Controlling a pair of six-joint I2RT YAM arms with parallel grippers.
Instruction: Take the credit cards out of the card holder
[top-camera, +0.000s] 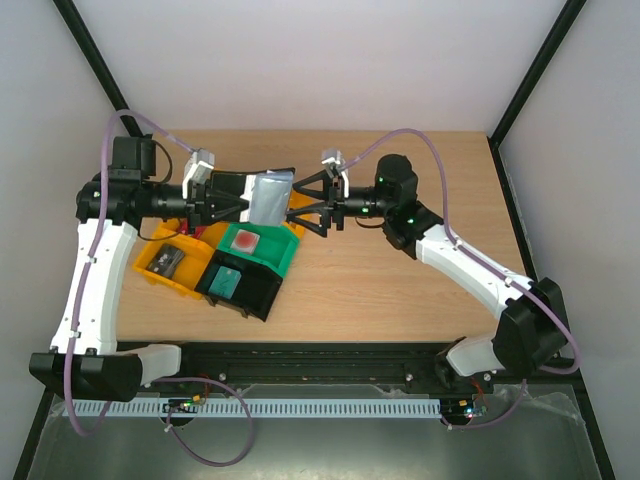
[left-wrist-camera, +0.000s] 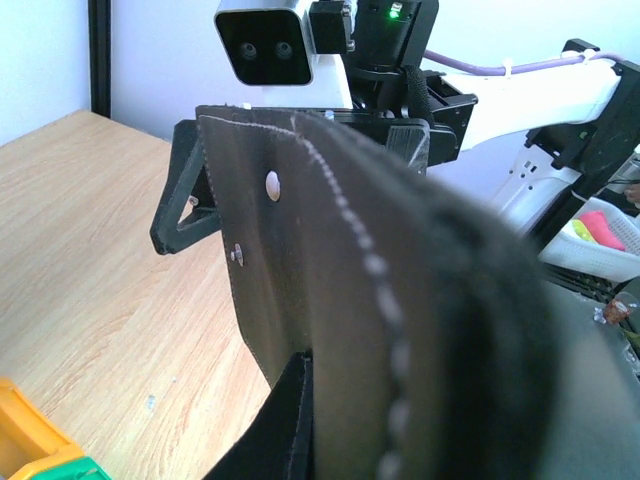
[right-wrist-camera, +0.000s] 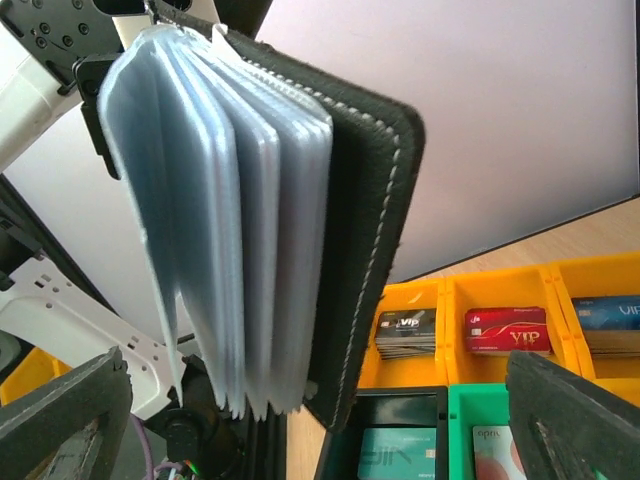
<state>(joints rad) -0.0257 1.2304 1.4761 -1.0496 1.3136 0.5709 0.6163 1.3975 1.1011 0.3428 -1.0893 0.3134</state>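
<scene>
My left gripper (top-camera: 236, 198) is shut on the card holder (top-camera: 268, 196) and holds it up above the bins. In the left wrist view the holder's black stitched face (left-wrist-camera: 330, 300) with its small clasp marks fills the frame, and my left gripper (left-wrist-camera: 300, 410) is mostly hidden by it. In the right wrist view the card holder (right-wrist-camera: 350, 230) hangs open, its pale clear pockets (right-wrist-camera: 220, 230) fanned out with no card colour showing in them. My right gripper (top-camera: 312, 205) is open and empty just off the holder's right edge; it also shows in the right wrist view (right-wrist-camera: 320, 420). A white credit card (top-camera: 245, 240) with a red patch lies in the green bin.
Below the holder stand a yellow bin (top-camera: 150, 270), a green bin (top-camera: 285, 255) and a black bin (top-camera: 255, 295) holding a teal card (top-camera: 227, 283). The right wrist view shows the yellow compartments with a black card stack (right-wrist-camera: 405, 335) and a red card (right-wrist-camera: 505, 330).
</scene>
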